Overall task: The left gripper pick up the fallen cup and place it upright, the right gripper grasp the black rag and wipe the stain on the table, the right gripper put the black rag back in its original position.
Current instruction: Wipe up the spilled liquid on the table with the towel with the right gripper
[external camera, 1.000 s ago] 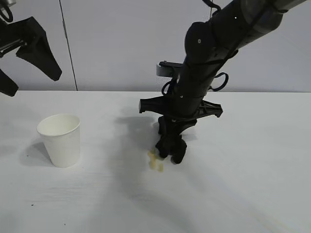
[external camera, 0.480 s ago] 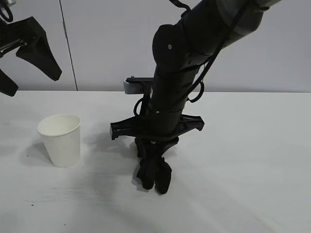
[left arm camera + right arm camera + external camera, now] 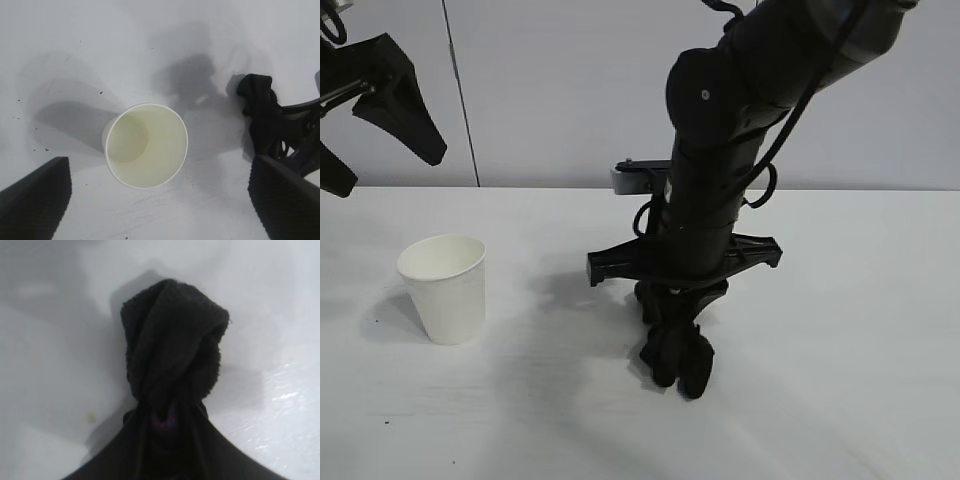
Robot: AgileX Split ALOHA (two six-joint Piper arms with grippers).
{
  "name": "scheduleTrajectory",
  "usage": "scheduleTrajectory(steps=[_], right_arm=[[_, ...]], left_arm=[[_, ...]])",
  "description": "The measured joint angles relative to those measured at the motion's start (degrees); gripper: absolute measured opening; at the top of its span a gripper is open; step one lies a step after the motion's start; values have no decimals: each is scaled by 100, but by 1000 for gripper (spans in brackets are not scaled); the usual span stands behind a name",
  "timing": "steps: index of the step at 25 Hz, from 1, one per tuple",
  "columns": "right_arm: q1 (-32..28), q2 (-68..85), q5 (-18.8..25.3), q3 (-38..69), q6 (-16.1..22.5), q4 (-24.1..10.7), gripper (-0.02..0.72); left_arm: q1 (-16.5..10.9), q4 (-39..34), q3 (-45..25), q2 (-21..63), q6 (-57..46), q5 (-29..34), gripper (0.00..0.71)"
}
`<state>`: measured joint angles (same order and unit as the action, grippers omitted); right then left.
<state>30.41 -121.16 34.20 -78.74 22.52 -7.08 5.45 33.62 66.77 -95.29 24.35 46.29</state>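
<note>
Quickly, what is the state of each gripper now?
Left gripper: open, holding nothing, raised above the cup.
Right gripper: shut on the black rag, pressing it onto the table.

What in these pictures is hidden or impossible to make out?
- Stain: none visible in the exterior view; only a small yellow spot shows beside the black rag in the right wrist view.
- Right gripper's fingers: buried in the rag in the right wrist view.
- Left gripper: cut off by the exterior view's left edge.
- Cup: its base is hidden in the left wrist view.
</note>
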Motion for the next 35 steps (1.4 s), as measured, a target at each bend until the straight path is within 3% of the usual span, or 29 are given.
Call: scheduleTrajectory(steps=[5, 12, 16, 20, 27, 35], right_arm=[[-494, -41, -441, -3, 63, -62, 115], [-562, -484, -176, -793, 82, 16, 115], [-317, -682, -118, -1157, -10, 122, 115], [125, -748, -89, -1234, -247, 470, 115], [657, -736, 385, -1273, -398, 708, 115], [682, -299, 661, -631, -304, 440, 115]], left_arm=[[0, 0, 0, 0, 0, 0, 693], [0, 0, 0, 0, 0, 0, 693], [0, 0, 0, 0, 0, 0, 693], [0, -2, 0, 0, 0, 0, 693], [0, -2, 0, 0, 0, 86, 693], [0, -2, 0, 0, 0, 194, 693]])
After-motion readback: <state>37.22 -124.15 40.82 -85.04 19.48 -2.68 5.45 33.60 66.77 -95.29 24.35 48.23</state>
